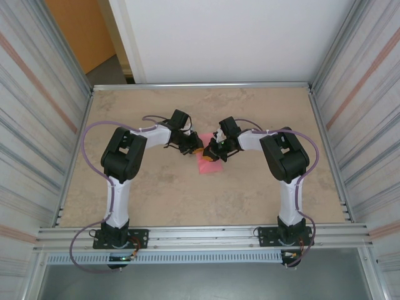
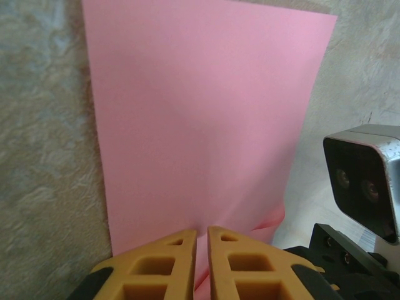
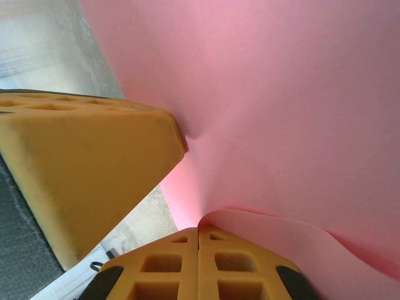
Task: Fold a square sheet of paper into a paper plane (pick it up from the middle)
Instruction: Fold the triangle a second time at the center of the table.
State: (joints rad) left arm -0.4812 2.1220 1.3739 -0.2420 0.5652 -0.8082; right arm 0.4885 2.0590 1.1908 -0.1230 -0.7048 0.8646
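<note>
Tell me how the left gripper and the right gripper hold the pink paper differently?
The left gripper shows a thin slit between its yellow fingers, with the square sheet of paper slipping into it; the right gripper has fingers pressed flush together. The paper ahead of the left gripper lies mostly smooth, while at the right gripper a flap curls up. Both are yellow-tipped and pinch the same sheet.
</note>
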